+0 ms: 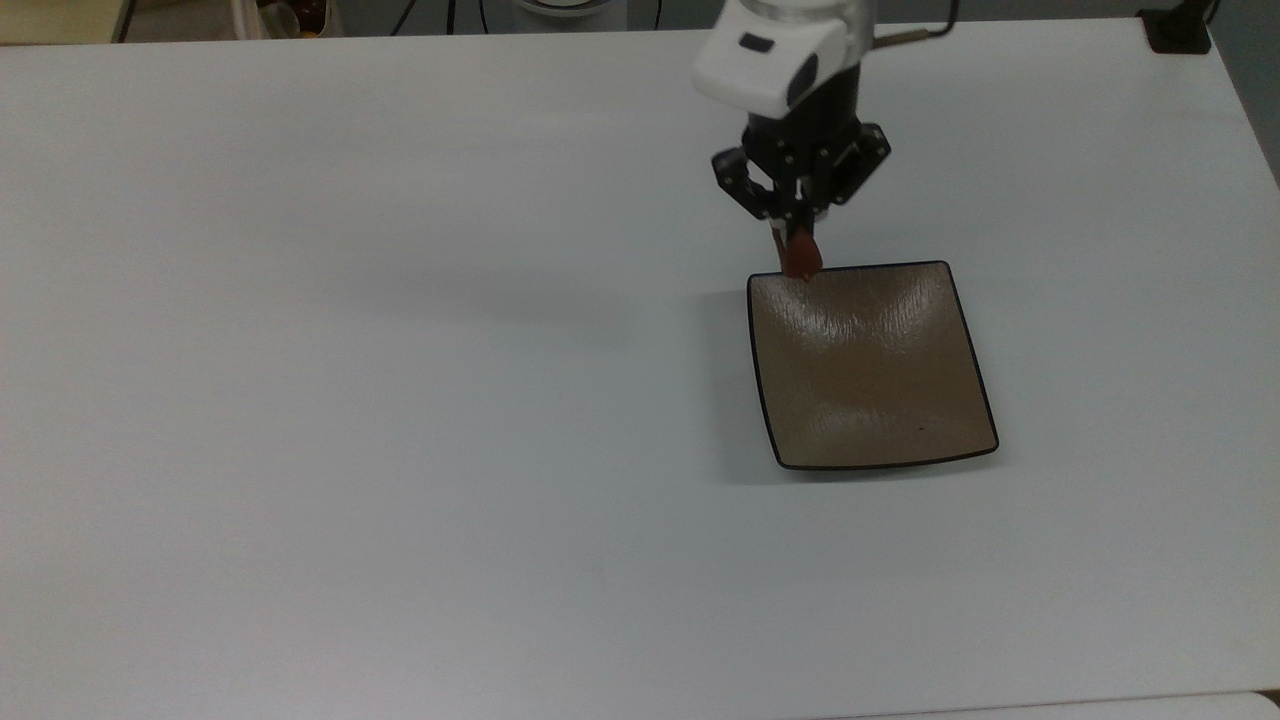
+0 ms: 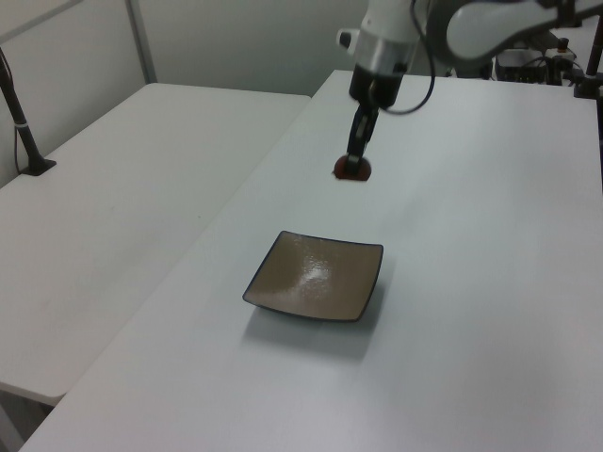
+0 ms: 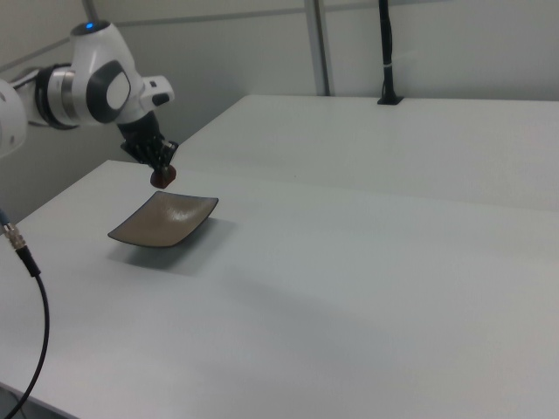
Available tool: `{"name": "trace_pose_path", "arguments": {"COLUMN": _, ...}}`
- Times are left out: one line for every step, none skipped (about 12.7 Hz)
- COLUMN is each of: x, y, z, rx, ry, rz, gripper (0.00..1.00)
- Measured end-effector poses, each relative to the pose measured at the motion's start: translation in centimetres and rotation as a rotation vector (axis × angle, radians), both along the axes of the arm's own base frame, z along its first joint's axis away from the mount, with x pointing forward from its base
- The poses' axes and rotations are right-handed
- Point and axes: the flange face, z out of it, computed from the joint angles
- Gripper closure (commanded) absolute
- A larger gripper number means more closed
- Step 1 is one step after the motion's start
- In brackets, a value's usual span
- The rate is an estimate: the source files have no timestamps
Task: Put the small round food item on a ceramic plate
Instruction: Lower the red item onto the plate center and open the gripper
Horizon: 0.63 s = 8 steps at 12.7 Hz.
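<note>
Jaws clamped on small round food item (image 1: 800, 257), dark reddish-brown lump hanging below gripper (image 1: 797, 240), clear of table (image 1: 400, 400). In top view, item overlaps far edge of ceramic plate (image 1: 870, 380), near plate's left corner. In left view, item (image 2: 352, 168) hangs in air beyond plate (image 2: 316, 278), well above table surface. In right view, gripper (image 3: 162, 172) points down over plate's (image 3: 162, 222) far edge. Plate square, tan-brown, dark-rimmed, flat on white table. Second white table (image 2: 113, 207) adjoins at left view's left.
</note>
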Motion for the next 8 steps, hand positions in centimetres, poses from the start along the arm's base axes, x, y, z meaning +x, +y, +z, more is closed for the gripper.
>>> {"name": "trace_pose_path", "arguments": {"x": 0.3, "y": 1.4, "z": -1.5, "rx": -0.001, "ry": -0.014, "rz": -0.010, "gripper": 0.90}}
{"name": "trace_pose_path", "arguments": {"x": 0.6, "y": 2.5, "z": -3.1, "rx": -0.003, "ry": -0.027, "rz": -0.024, "gripper": 0.90}}
{"name": "trace_pose_path", "arguments": {"x": 1.0, "y": 3.3, "z": -4.8, "rx": -0.003, "ry": -0.032, "rz": -0.031, "gripper": 0.90}}
{"name": "trace_pose_path", "arguments": {"x": 1.3, "y": 4.1, "z": -6.6, "rx": 0.000, "ry": -0.036, "rz": -0.030, "gripper": 0.89}}
{"name": "trace_pose_path", "arguments": {"x": 1.5, "y": 4.8, "z": -8.0, "rx": 0.002, "ry": -0.038, "rz": -0.025, "gripper": 0.89}}
{"name": "trace_pose_path", "arguments": {"x": 1.5, "y": 5.6, "z": -9.2, "rx": 0.002, "ry": -0.035, "rz": -0.020, "gripper": 0.87}}
{"name": "trace_pose_path", "arguments": {"x": 1.4, "y": 6.3, "z": -10.3, "rx": 0.004, "ry": -0.033, "rz": -0.019, "gripper": 0.86}}
{"name": "trace_pose_path", "arguments": {"x": 1.4, "y": 7.0, "z": -11.6, "rx": 0.006, "ry": -0.032, "rz": -0.021, "gripper": 0.86}}
